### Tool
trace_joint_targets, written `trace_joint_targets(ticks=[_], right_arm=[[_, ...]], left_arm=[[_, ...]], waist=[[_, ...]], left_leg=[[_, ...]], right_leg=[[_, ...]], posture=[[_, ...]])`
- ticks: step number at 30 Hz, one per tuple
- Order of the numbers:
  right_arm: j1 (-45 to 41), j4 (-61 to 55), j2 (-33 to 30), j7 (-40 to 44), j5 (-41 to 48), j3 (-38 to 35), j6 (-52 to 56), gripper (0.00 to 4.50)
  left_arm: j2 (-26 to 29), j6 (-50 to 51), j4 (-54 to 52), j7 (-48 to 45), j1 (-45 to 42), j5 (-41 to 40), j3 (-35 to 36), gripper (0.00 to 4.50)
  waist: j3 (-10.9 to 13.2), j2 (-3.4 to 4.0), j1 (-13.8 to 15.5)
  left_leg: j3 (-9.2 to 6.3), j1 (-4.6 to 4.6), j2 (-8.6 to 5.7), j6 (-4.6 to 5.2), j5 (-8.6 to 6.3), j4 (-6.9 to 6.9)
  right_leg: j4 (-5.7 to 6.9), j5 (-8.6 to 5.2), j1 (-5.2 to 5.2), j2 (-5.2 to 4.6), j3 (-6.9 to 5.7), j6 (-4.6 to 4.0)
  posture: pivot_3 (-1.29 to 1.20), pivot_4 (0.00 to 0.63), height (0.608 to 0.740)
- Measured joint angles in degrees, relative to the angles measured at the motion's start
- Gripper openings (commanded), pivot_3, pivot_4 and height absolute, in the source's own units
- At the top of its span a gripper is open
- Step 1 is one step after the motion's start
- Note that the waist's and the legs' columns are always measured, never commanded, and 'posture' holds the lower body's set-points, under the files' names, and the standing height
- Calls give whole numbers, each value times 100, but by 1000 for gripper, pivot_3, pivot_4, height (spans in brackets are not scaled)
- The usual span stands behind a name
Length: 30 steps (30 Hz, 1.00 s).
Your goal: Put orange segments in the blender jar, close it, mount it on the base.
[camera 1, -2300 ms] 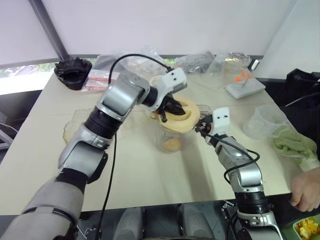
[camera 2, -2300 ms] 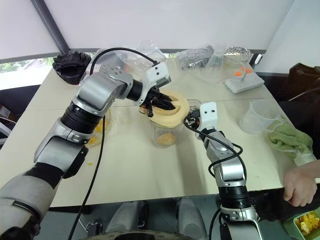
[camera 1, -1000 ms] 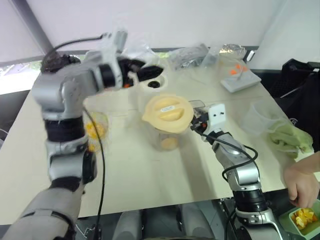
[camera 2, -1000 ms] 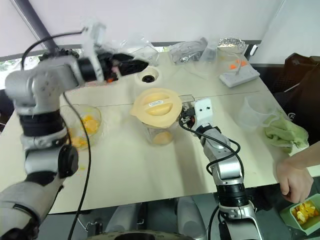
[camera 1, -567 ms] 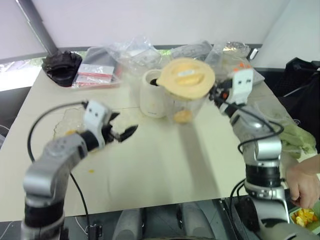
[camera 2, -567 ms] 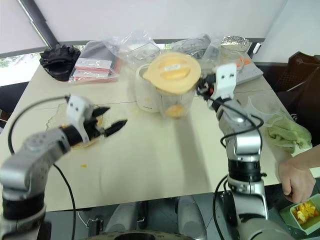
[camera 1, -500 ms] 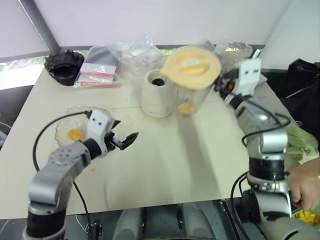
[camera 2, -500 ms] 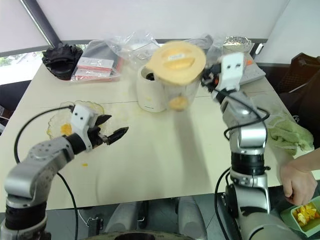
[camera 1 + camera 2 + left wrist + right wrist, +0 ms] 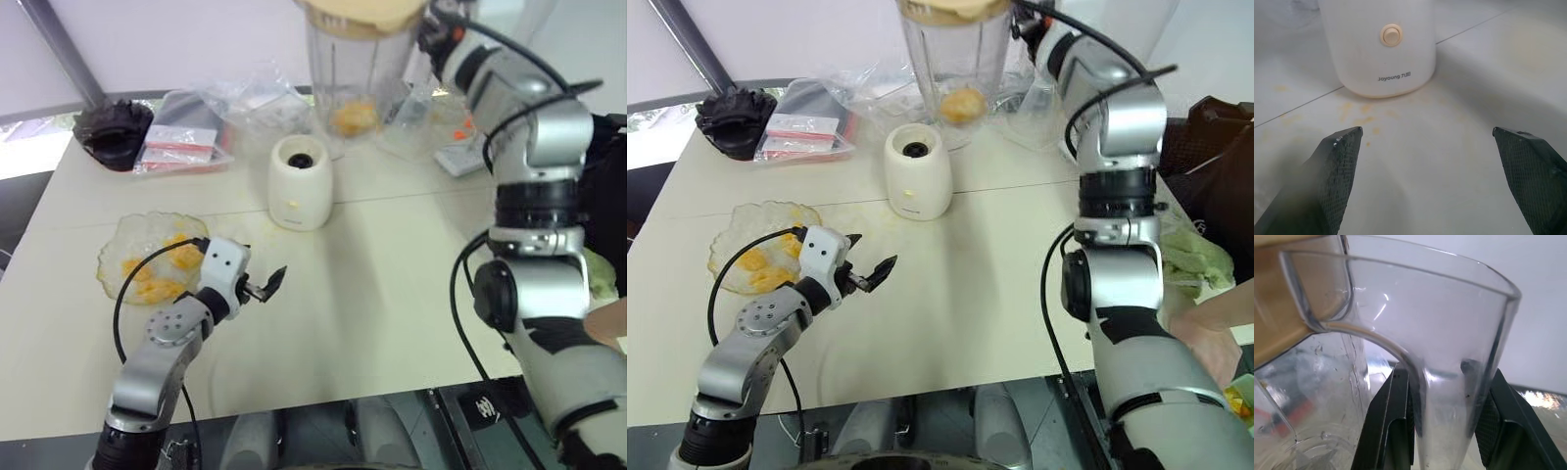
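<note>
Left gripper (image 9: 263, 286) hovers low over the table (image 9: 392, 294), fingers spread, empty. At 12 o'clock stands the base (image 9: 300, 182). Beyond, the right gripper (image 9: 1442, 426) pinches the jar (image 9: 358, 73) handle, holding it aloft, segments (image 9: 353, 117) inside.

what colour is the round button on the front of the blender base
Cream, slightly yellower than the white base; the button shows best in the left wrist view.
</note>
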Motion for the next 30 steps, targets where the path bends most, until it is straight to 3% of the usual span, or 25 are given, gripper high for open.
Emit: trace_joint_targets(ticks=[8, 14, 30], right_arm=[[-551, 1759, 580, -113, -32, -18, -729, 962], [-557, 2001, 899, -107, -47, 2, -900, 962], [-298, 2006, 1005, -13, -126, 74, -1230, 962]], left_arm=[[-54, -108, -7, 204, 248, 127, -79, 4461], [-50, -127, -79, 300, 306, 183, -131, 4461], [39, -120, -226, 358, 453, 267, -171, 4461]], waist=[[1, 1, -14], [1, 1, -10], [-1, 1, -12]], left_leg=[[0, -5, 2, 0, 0, 0], [-1, -9, 2, -1, 0, 1], [-1, -6, 2, -1, 0, 2]], right_leg=[[2, 1, -5, -8, 0, 1], [4, 2, -8, -11, -1, 1], [10, 2, -8, -10, -1, 1]], posture=[[0, 150, 740], [0, 150, 740], [0, 150, 740]])
